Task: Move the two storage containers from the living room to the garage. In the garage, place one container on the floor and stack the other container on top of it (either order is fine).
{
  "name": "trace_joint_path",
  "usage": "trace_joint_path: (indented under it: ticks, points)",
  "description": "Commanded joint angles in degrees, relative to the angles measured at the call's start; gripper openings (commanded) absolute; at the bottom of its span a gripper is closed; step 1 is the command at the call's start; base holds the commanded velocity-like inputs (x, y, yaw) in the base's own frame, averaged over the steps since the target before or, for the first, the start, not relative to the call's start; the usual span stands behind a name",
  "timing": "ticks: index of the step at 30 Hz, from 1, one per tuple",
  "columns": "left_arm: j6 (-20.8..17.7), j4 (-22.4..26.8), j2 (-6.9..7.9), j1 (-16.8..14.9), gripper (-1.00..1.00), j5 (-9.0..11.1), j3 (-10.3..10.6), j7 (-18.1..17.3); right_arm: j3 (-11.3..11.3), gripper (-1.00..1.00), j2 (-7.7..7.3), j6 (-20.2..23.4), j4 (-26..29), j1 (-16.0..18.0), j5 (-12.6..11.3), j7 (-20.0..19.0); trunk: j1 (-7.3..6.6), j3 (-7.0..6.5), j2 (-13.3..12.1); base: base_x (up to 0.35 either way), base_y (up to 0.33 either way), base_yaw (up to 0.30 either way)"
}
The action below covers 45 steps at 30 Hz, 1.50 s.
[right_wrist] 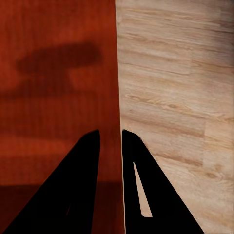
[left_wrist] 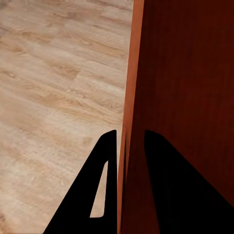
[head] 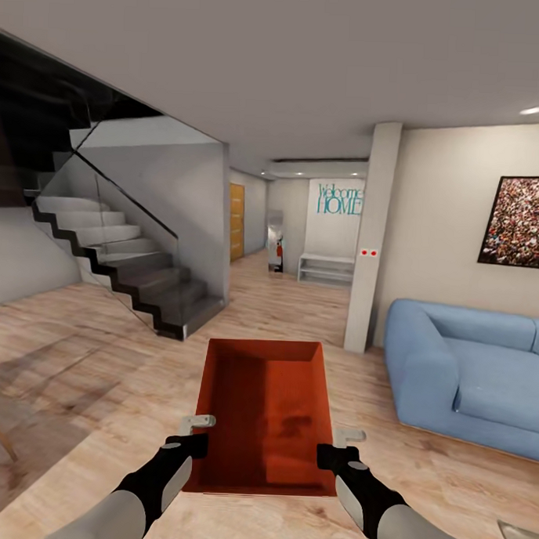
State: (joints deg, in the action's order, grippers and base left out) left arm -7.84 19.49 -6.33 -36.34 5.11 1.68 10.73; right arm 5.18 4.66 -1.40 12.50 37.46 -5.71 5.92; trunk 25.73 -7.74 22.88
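Lidless orange-red storage container [head: 267, 414], each side wall pinched by left gripper [head: 197, 445] and right gripper [head: 330, 454].

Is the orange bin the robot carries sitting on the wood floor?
No, the storage container is held above the wood floor, its side walls clamped between the left gripper and the right gripper.

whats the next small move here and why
Probably roll forward with the bin held level. Both grippers, left and right, pinch its side walls, one finger inside and one outside, so the grasp looks set. The wood floor and blue sofa mean this is the living room; the hallway ahead looks open.
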Motion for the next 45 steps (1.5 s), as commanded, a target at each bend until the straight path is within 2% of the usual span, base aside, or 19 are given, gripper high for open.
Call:
trace_joint_path:
  ticks: [1, 45]
  points:
    - [-0.4, 0.0, 0.18, 0.0, -1.00, -0.2, -0.1, 0.7, -1.2, -1.00, -0.18, -0.2, 0.2, 0.1, 0.1, 5.1, 0.05, 0.02, 0.0, 0.322, 0.000, 0.000]
    - [-0.5, 0.0, 0.18, 0.0, -1.00, -0.2, -0.1, 0.7, -1.2, -1.00, -0.18, -0.2, 0.2, 0.1, 0.2, 5.1, 0.05, 0.02, 0.0, 0.322, 0.000, 0.000]
